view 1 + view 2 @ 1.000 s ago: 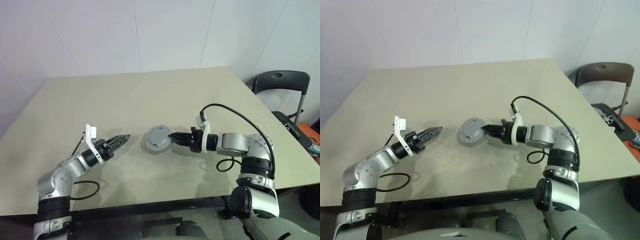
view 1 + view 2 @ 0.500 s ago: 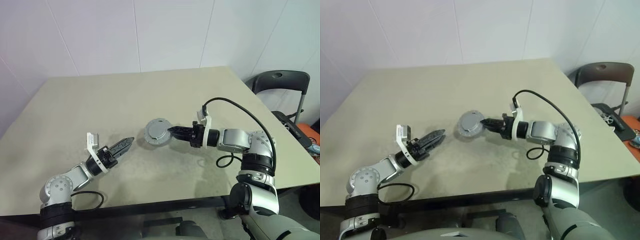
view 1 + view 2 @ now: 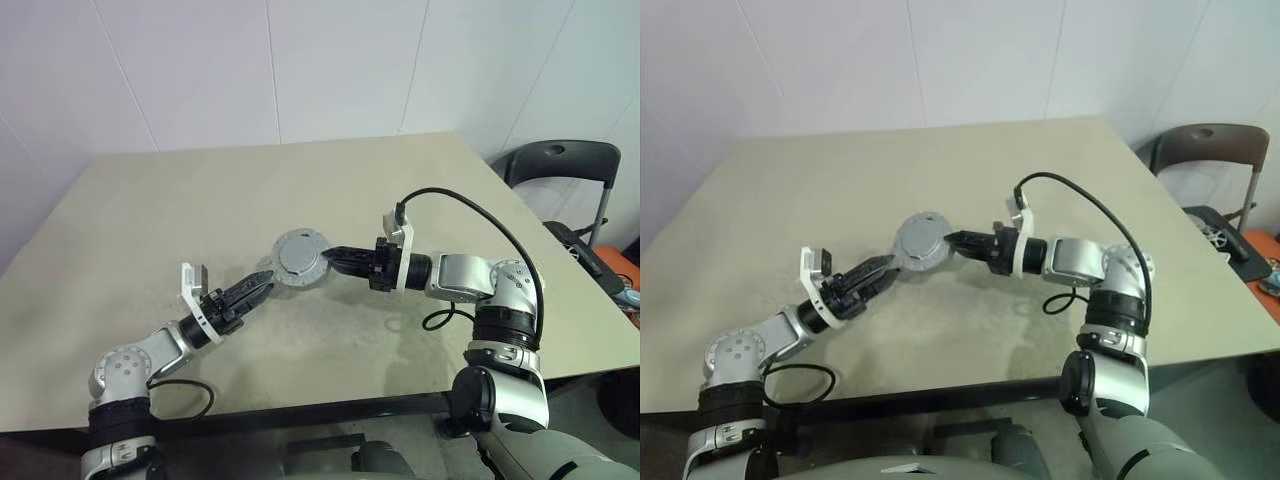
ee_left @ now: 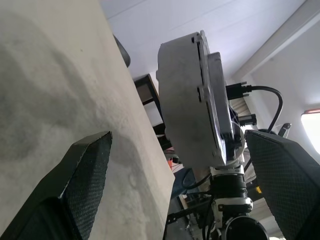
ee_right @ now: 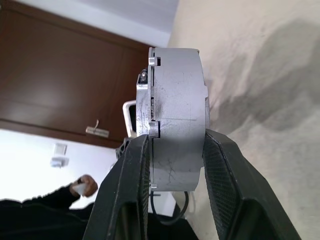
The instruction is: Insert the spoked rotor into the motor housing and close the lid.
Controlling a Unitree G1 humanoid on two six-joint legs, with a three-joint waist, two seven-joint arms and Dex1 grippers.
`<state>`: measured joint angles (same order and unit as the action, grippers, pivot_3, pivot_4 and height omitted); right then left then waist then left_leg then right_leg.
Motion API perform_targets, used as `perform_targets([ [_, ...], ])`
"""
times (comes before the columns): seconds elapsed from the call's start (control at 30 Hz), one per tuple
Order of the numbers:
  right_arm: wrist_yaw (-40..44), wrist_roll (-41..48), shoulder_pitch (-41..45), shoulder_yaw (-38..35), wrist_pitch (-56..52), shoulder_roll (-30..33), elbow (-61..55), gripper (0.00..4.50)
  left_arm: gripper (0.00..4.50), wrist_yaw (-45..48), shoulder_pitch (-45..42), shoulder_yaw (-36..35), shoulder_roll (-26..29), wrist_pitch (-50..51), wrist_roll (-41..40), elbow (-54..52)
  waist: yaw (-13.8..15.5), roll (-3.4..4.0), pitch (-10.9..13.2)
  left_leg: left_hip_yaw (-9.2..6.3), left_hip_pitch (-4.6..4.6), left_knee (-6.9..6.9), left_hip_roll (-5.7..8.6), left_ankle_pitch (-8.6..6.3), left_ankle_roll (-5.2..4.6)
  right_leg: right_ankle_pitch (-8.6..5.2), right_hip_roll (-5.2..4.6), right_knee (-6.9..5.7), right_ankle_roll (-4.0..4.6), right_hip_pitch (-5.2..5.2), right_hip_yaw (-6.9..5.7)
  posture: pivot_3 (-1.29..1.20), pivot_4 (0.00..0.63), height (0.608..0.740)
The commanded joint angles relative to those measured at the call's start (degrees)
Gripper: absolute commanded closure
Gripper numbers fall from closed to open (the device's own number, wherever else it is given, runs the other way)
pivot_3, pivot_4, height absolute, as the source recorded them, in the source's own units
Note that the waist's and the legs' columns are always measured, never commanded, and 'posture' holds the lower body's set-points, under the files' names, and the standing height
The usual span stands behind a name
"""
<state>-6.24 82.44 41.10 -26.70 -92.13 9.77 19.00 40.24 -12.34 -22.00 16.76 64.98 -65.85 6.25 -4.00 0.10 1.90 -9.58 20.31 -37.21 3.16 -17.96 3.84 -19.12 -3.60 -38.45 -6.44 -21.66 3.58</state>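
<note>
Grey metal is all you can make out of the motor housing (image 3: 299,260): with the lid (image 4: 187,100) closed over it, the windings and the rotor inside are hidden from you, and the head views give only a small round disc with a light grey notched rim. Seen edge-on from the right wrist, the assembly is a thick grey drum with a seam and small lugs along one face. The right gripper (image 3: 331,258) clamps the drum's two flat faces between its black fingers (image 5: 131,195) and holds it clear above the beige table (image 3: 200,200), near the table's middle. The left gripper (image 3: 262,283) has its fingers (image 4: 75,190) spread wide, empty, with the drum standing between and beyond them, not touching. Past the table's right edge you see a dark chair (image 3: 560,165). In the right wrist view a brown door and a person's hand (image 5: 85,186) show behind the drum, partly cut off.
</note>
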Motion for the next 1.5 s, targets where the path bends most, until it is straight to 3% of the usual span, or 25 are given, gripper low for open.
perform_targets([
  [0.03, -0.24, 5.57, 0.87, 1.40, 0.64, -0.78, -3.55, 3.30, 0.00, 0.35, -1.90, -0.17, -0.32, 0.61, -3.08, -2.21, 0.00, 0.00, 0.00, 0.00, 0.01, 0.00, 0.00, 0.02, 0.04, 0.00, 0.00, 0.00, 0.00, -0.01, 0.00, 0.00, 0.000, 0.740],
  [0.37, -4.96, 15.92, -2.10, 9.05, 5.78, 0.71, -5.87, 3.30, 0.00, -0.42, -2.62, 0.80, -0.08, 2.40, -6.23, -4.31, -0.04, -0.01, 0.00, 0.01, 0.06, 0.00, -0.01, 0.17, 0.31, 0.00, 0.00, -0.01, 0.00, -0.06, 0.01, 0.00, 0.000, 0.740],
  [0.5, -6.76, 20.13, -3.04, 12.24, 8.75, 2.52, -6.45, 3.30, 0.91, -0.82, -2.48, 1.38, 0.67, 4.01, -6.48, -3.89, -0.05, -0.01, 0.00, 0.00, 0.06, 0.00, -0.01, 0.17, 0.30, 0.00, 0.01, -0.01, 0.00, -0.05, 0.01, 0.00, 0.000, 0.740],
  [0.6, -7.98, 23.05, -3.72, 14.70, 11.14, 4.06, -6.88, 3.30, 1.89, -0.87, -2.19, 1.81, 0.77, 4.20, -6.44, -4.50, -0.03, -0.01, 0.00, 0.01, 0.06, 0.00, -0.01, 0.17, 0.30, 0.00, 0.02, 0.00, 0.00, -0.05, 0.01, 0.00, 0.000, 0.740],
  [0.67, -8.88, 24.84, -4.01, 16.26, 12.63, 4.97, -6.51, 3.30, 2.20, -1.01, -2.41, 1.53, 0.71, 4.17, -7.33, -4.46, -0.04, -0.01, 0.00, 0.01, 0.06, 0.00, 0.00, 0.17, 0.30, 0.00, 0.01, 0.00, 0.00, -0.05, 0.01, 0.00, 0.000, 0.740],
  [0.97, -7.22, 28.85, -5.05, 20.77, 17.42, 7.72, -8.18, 3.30, 2.20, -0.99, -2.05, 1.90, 1.15, 4.49, -8.41, -5.26, 0.01, -0.02, 0.01, 0.01, 0.05, 0.00, 0.00, 0.17, 0.30, 0.00, 0.03, 0.01, 0.00, -0.03, 0.00, 0.00, 0.000, 0.740],
  [1.17, -3.38, 20.28, -7.51, 21.84, 20.88, 6.61, -14.30, 3.30, 2.24, -1.35, -1.96, 1.97, 1.23, 4.10, -8.69, -5.15, 0.07, -0.03, 0.00, 0.00, 0.04, 0.00, -0.01, 0.17, 0.29, 0.00, 0.03, 0.02, 0.00, -0.02, 0.00, 0.00, 0.000, 0.740],
  [1.2, -3.25, 20.05, -7.83, 21.97, 21.03, 6.67, -14.43, 2.57, 2.25, -1.24, -1.95, 2.07, 1.32, 4.09, -8.69, -5.18, 0.06, -0.03, 0.00, -0.01, 0.05, -0.01, -0.01, 0.17, 0.29, 0.00, 0.03, 0.02, 0.00, -0.02, 0.00, 0.00, 0.000, 0.740],
  [1.43, -4.01, 21.12, -8.10, 22.40, 20.68, 7.90, -12.11, 0.26, 2.38, -1.02, -1.45, 1.98, 2.28, 4.31, -9.11, -5.12, 0.04, -0.04, 0.01, -0.01, 0.05, 0.00, -0.01, 0.17, 0.30, 0.00, 0.02, 0.02, -0.01, -0.03, 0.00, 0.00, 0.000, 0.740],
  [1.5, -3.74, 20.98, -7.80, 22.33, 20.28, 8.69, -11.58, 0.00, 2.38, -1.20, -0.84, 1.38, 2.89, 4.79, -9.75, -5.06, 0.03, -0.04, 0.01, -0.01, 0.05, 0.01, -0.01, 0.17, 0.30, 0.00, 0.02, 0.02, 0.00, -0.03, 0.00, 0.00, 0.000, 0.740],
])
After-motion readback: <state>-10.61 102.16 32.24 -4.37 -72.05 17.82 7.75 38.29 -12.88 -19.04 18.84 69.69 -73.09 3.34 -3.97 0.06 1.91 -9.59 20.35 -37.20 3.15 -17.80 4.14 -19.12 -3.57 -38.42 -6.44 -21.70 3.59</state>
